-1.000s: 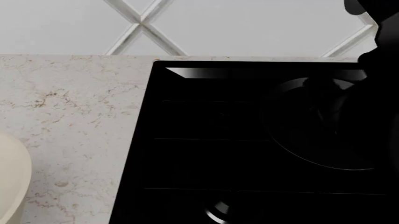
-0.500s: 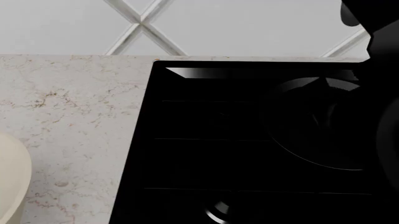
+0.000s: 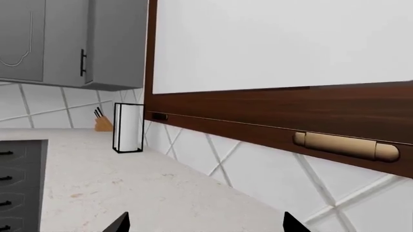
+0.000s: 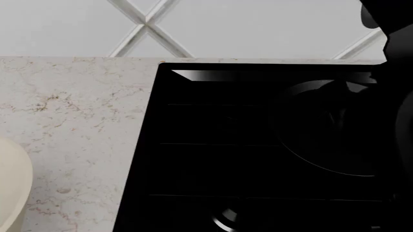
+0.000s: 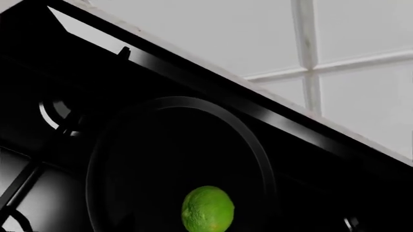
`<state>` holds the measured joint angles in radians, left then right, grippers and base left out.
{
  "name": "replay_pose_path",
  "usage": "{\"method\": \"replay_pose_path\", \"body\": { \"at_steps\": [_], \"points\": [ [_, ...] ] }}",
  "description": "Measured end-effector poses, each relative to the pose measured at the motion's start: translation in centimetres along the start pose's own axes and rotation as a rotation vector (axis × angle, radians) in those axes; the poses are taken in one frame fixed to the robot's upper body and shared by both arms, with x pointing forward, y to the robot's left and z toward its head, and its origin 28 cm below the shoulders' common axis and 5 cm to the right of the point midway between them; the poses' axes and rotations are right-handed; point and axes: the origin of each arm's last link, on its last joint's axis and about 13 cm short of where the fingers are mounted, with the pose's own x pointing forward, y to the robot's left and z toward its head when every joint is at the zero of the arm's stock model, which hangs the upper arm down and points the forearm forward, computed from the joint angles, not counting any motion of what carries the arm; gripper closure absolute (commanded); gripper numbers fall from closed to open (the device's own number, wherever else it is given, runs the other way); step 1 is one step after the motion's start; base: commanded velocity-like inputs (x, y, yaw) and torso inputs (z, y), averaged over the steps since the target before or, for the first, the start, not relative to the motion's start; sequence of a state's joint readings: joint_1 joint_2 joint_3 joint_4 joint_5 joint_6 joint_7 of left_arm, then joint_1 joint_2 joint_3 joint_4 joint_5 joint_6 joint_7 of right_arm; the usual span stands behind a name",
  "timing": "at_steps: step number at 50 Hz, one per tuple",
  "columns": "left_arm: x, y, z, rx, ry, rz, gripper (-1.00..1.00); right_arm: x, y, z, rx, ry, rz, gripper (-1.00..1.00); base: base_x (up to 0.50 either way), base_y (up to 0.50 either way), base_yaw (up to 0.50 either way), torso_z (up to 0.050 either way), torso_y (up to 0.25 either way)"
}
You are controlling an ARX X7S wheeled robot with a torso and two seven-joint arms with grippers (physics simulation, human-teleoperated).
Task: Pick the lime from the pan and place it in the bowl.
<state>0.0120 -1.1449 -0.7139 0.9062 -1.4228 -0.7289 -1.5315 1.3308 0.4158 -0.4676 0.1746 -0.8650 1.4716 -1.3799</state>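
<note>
The lime (image 5: 208,209), bright green and glossy, lies inside the black pan (image 5: 161,159) in the right wrist view, close below that camera. No fingers of my right gripper stand out against the black there. From the head camera the pan (image 4: 303,145) sits at the right of the cooktop, and my right arm (image 4: 395,96) hangs over its far right side as a dark mass that hides the lime. Only a cream slice of the bowl (image 4: 13,188) shows, at the left edge. My left gripper (image 3: 206,227) is open, fingertips far apart above the counter, holding nothing.
The black cooktop (image 4: 213,145) fills the middle and right of the marble counter (image 4: 77,121), with a tiled wall behind. The left wrist view shows a white upright holder (image 3: 127,128), a knife block (image 3: 102,123) and a cabinet with a wooden handle (image 3: 345,146).
My right arm's dark shape has shifted at the right edge of the head view and now covers more of the pan's right side. Bowl, pan and cooktop have not moved.
</note>
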Motion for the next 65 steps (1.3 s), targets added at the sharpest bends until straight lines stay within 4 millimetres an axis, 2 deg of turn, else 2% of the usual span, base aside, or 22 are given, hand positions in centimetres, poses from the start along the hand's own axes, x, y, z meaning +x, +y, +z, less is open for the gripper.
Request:
{"method": "replay_pose_path", "body": {
  "at_steps": [24, 65],
  "points": [
    [0.0, 0.0, -0.3, 0.005, 0.009, -0.001, -1.0, 2.0, -0.1, -0.2, 0.03, 0.022, -0.01, -1.0, 0.0, 0.0, 0.0, 0.0, 0.0],
    [0.1, -0.5, -0.6, 0.02, 0.017, -0.006, -1.0, 4.8, -0.1, -1.7, 0.078, 0.064, -0.012, -1.0, 0.0, 0.0, 0.0, 0.0, 0.0]
  ]
}}
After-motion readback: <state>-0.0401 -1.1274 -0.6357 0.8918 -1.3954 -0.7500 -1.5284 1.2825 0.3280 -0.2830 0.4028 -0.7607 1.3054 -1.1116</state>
